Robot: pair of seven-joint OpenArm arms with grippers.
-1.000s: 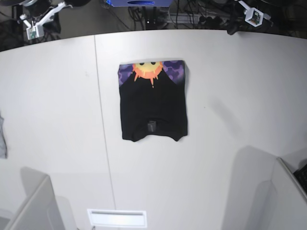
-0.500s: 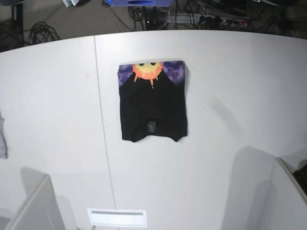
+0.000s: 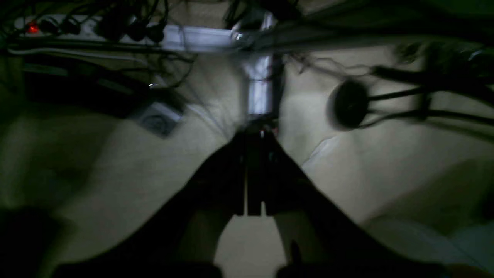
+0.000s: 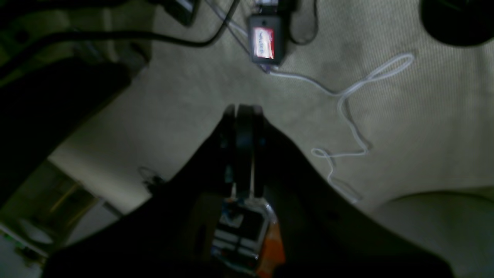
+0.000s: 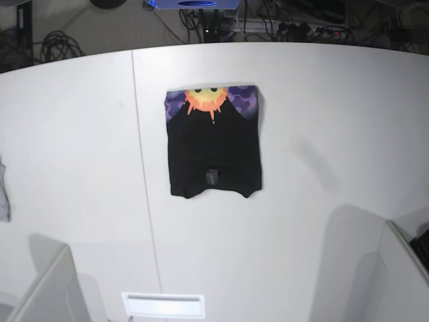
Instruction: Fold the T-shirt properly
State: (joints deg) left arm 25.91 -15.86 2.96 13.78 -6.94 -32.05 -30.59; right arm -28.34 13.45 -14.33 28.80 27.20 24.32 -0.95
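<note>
The black T-shirt [image 5: 213, 144] lies folded into a neat rectangle on the white table [image 5: 322, 134], a strip of orange sun and purple camouflage print showing along its far edge. A small grey label sits near its near edge. Neither gripper shows in the base view. My left gripper [image 3: 254, 173] is shut and empty, hanging over the carpeted floor and cables behind the table. My right gripper [image 4: 243, 146] is also shut and empty, over carpet with a white cable. The shirt does not show in either wrist view.
A small grey cloth scrap [image 5: 3, 194] lies at the table's left edge. Grey panels [image 5: 47, 288] stand at the near left and near right corners. A power strip [image 3: 115, 33] and cables lie on the floor behind the table.
Both arms have pulled back behind the table and left the base view. The folded shirt has not moved.
</note>
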